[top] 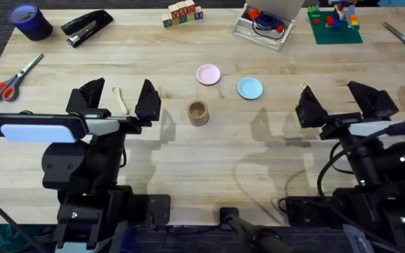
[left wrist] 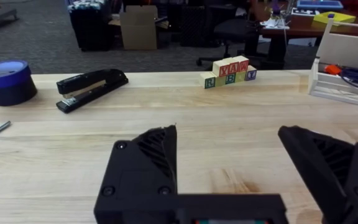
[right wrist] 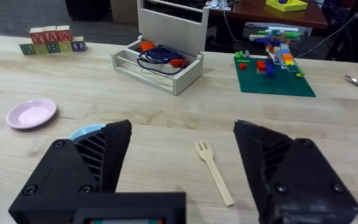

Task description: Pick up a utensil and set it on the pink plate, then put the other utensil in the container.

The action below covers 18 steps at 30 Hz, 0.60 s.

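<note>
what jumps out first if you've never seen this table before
Two open black grippers, left and right, hover low over the near half of the table. Between them sit a pink plate, a blue plate and a brown cup. A wooden spoon lies under the left gripper, a wooden fork under the right.

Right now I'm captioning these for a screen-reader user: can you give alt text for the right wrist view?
A wooden fork lies on the table between the open right pincer fingers. Farther off sit a pink plate, a pale wooden box, and a green brick baseplate.
</note>
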Available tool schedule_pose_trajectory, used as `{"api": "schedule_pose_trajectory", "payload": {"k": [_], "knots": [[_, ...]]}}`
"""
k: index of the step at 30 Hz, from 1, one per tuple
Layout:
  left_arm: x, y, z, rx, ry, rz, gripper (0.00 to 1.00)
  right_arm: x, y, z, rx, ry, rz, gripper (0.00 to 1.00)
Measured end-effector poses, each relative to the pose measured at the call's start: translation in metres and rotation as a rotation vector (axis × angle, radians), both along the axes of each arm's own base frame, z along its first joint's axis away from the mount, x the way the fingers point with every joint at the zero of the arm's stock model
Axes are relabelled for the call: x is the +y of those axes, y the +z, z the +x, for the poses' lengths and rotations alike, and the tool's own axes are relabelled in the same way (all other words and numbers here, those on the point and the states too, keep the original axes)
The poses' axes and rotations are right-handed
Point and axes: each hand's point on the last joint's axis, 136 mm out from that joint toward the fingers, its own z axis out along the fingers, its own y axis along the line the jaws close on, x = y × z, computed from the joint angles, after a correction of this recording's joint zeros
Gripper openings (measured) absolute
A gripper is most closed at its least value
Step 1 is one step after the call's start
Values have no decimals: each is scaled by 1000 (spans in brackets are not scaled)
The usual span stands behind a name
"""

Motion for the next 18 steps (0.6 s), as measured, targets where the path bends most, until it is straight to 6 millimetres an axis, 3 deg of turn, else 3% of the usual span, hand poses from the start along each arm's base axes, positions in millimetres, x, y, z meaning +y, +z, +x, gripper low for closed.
{"api": "schedule_pose_trajectory", "payload": {"k": [18], "knots": [[1, 0, 0, 0, 3, 1, 995, 0, -1, 0, 4, 2, -23, 996]]}}
